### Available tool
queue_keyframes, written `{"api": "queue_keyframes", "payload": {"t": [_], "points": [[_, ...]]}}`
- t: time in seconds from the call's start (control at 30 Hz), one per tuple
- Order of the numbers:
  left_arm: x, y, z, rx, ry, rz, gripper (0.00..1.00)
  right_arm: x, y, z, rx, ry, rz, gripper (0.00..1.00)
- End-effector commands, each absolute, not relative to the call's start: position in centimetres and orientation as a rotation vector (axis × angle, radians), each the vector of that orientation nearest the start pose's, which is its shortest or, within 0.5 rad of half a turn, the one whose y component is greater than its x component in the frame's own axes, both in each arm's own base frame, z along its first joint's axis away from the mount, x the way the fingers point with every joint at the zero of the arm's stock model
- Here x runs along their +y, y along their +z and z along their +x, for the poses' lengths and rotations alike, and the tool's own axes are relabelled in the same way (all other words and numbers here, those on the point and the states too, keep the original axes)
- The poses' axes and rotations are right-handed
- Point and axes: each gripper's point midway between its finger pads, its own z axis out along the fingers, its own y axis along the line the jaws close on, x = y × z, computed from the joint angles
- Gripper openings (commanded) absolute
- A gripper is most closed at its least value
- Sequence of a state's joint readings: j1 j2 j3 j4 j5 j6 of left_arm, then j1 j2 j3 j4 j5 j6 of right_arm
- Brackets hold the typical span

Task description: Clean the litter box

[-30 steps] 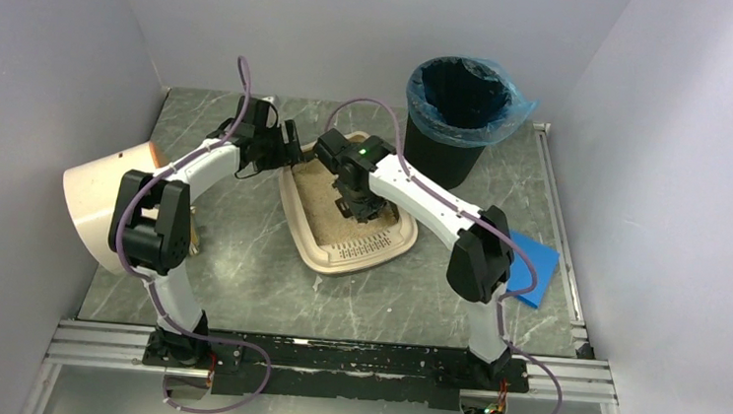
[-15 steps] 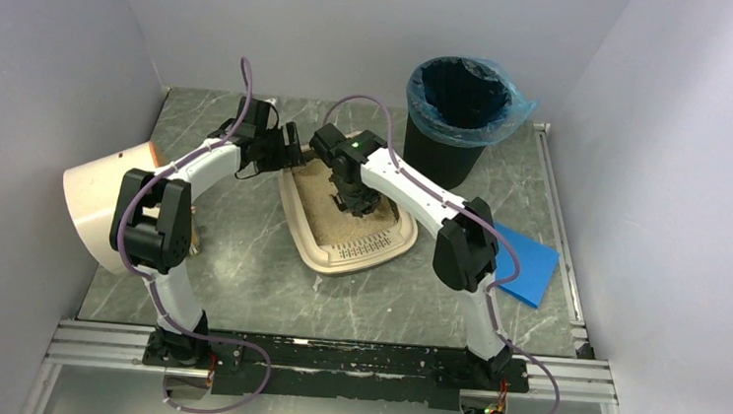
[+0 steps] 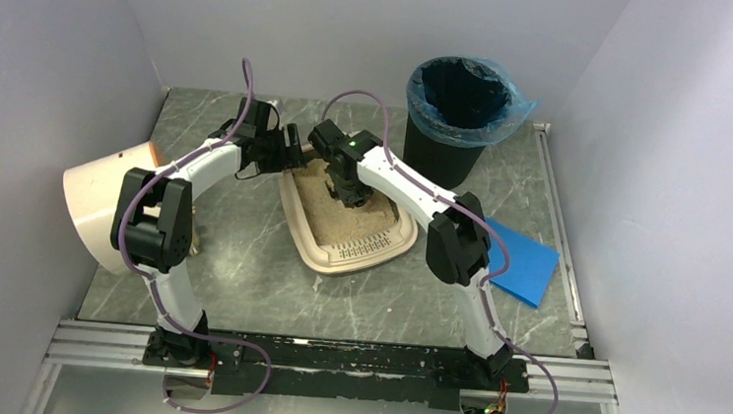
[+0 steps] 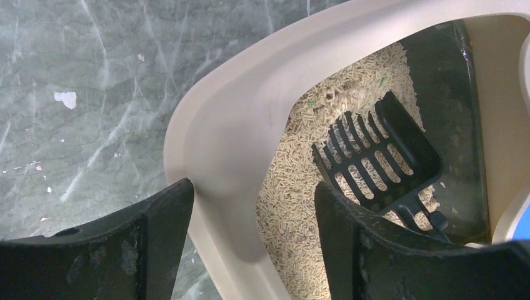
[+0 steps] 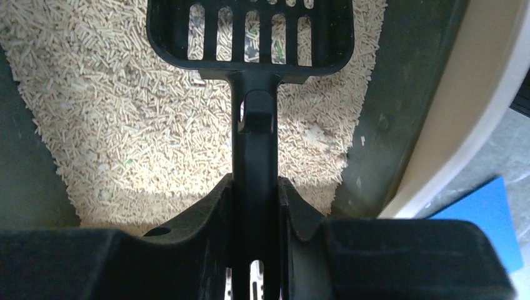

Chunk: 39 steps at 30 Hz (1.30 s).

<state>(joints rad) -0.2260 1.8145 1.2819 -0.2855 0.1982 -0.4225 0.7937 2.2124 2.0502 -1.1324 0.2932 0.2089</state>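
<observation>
Litter box [image 3: 357, 254] sits near the middle of the green marbled tabletop [image 3: 238, 276], slightly skewed, with its slotted grate lip at the 6 o'clock end and pale pellet litter spread across the floor of the tray. Bare dark patches of that floor show along the sides in both wrist views.

The left gripper [image 3: 283, 151] is at the box's 11 o'clock corner. In its wrist view the jaws stand apart astride the beige rim [image 4: 231, 137]: one finger [image 4: 156, 231] lies outside, over the tabletop and against the rim's outer edge, while the other finger [image 4: 350, 237] is inside, over the litter, with a strip of pellets showing between it and the wall. The jaws are released, not clamped on the rim.

The right gripper [image 3: 352, 191] hangs over the 12 o'clock half of the box, jaws clenched on the handle of a black scoop [image 5: 253, 94]. The scoop's slotted head points away from the wrist and lies low over the litter, pellets showing through its slots; the left wrist view shows it [image 4: 375, 156] tilted beside a dark bare patch.

A black bin with a blue liner [image 3: 459, 111] stands at 1 o'clock from the box, just beyond it. A cream drum [image 3: 101, 201] lies on its side at 9 o'clock, well apart, and a flat blue square [image 3: 526, 264] lies at 3 o'clock.
</observation>
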Motion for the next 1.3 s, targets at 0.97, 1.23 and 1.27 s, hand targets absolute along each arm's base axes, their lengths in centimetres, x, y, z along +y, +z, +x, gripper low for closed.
{"api": "queue_keyframes", "payload": {"t": [0.97, 1.23, 1.27], "points": [[-15.5, 9.6, 44.2, 2.449, -0.553, -0.125, 0.75, 29.9, 9.8, 39.4, 2.319, -0.026, -0.432, 0.00], [-15.4, 9.5, 44.1, 2.451, -0.550, -0.125, 0.75, 30.2, 8.9, 38.4, 2.288, 0.028, -0.584, 0.00], [-15.4, 9.6, 44.1, 2.450, -0.548, -0.124, 0.75, 30.0, 8.8, 38.3, 2.281, 0.024, -0.592, 0.00]]}}
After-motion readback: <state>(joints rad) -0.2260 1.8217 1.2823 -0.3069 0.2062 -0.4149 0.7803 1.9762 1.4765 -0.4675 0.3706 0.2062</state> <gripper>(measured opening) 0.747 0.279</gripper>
